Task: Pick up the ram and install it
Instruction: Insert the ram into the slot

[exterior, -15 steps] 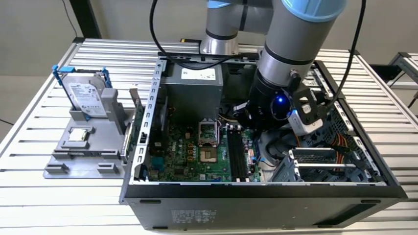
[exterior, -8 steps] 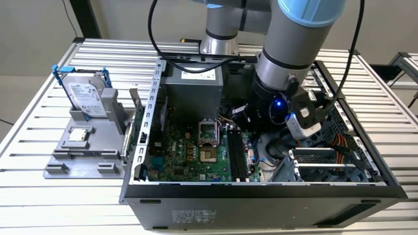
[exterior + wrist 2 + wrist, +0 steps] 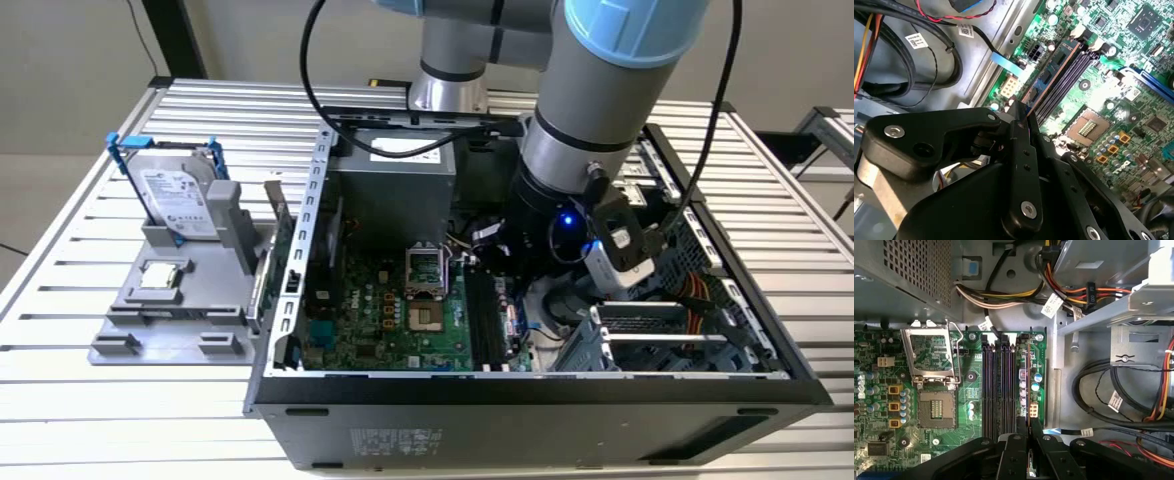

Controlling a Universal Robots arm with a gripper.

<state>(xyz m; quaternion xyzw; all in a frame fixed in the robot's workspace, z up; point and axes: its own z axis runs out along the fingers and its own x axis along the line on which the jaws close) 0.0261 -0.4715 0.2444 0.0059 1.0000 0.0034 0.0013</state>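
Gripper (image 3: 1028, 440): closed on the edge of the ram (image 3: 1053, 67), a thin stick held edge-on. Ram is held beside the outermost of the memory slots (image 3: 999, 385) in the motherboard (image 3: 914, 405), inside the open computer case (image 3: 534, 385); it is not yet in a slot. Pick-up judged done, seating in hand. Empty processor socket (image 3: 934, 407) adjacent. White tags on cables (image 3: 1052, 305) carry print too small to read.

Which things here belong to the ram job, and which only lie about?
Belong to the job:
- the ram, held over the motherboard, not yet in a slot
- the gripper, shut on the ram's end

Just lying about:
- hard drive in the grey holder
- processor chip on that holder
- open processor socket
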